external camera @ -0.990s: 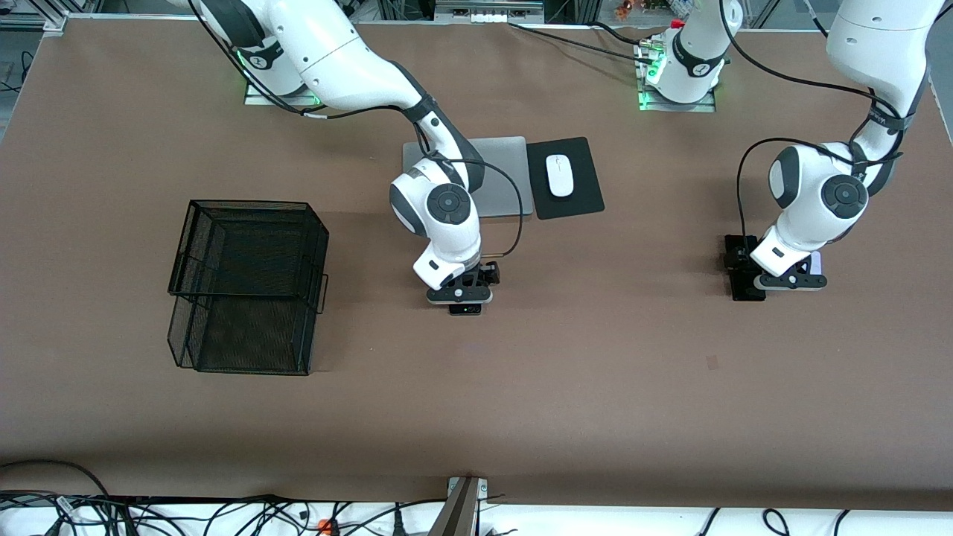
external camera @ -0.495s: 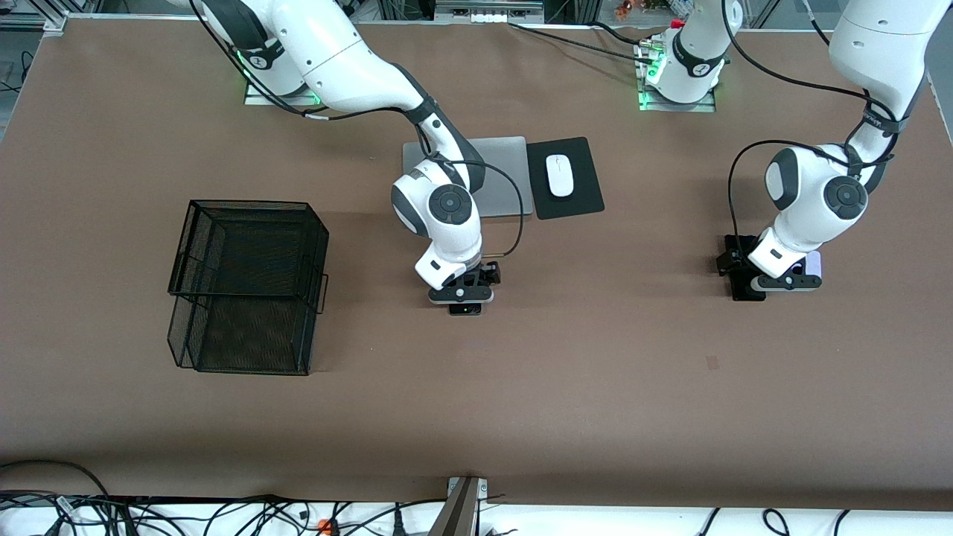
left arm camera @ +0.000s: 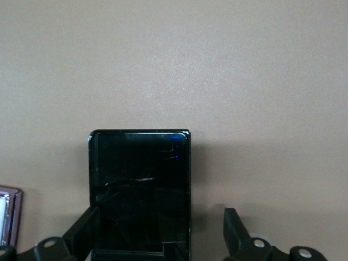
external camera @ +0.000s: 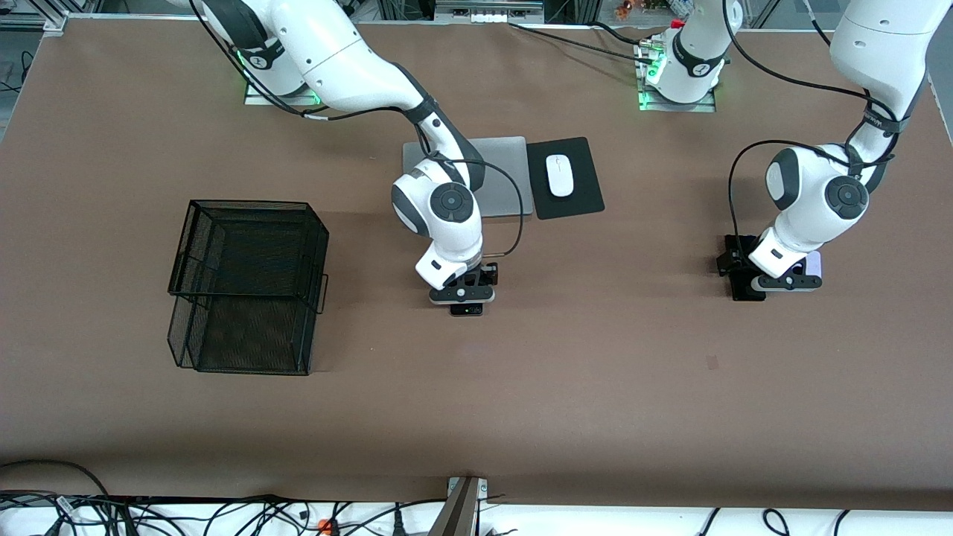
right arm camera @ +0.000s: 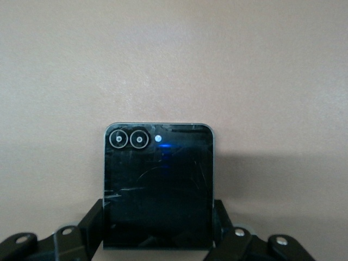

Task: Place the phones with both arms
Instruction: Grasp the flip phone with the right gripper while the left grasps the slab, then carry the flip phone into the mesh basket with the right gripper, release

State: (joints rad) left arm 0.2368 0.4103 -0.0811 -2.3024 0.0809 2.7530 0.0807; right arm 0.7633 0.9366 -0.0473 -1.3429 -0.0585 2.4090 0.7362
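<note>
Mouse (external camera: 560, 176) on pad (external camera: 588, 195) beside laptop (external camera: 500, 160); basket (external camera: 246, 286) toward right arm's end.

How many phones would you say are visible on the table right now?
3: black flip phone between right gripper fingers; black slab phone between open left gripper fingers; lavender phone beside it, mostly hidden.

We are holding our right gripper (external camera: 463, 296) low over the small black flip phone (external camera: 465, 310) — our left gripper (external camera: 782, 281) is sitting over the slim black slab (external camera: 744, 286), beside the lavender phone (external camera: 814, 262).
</note>
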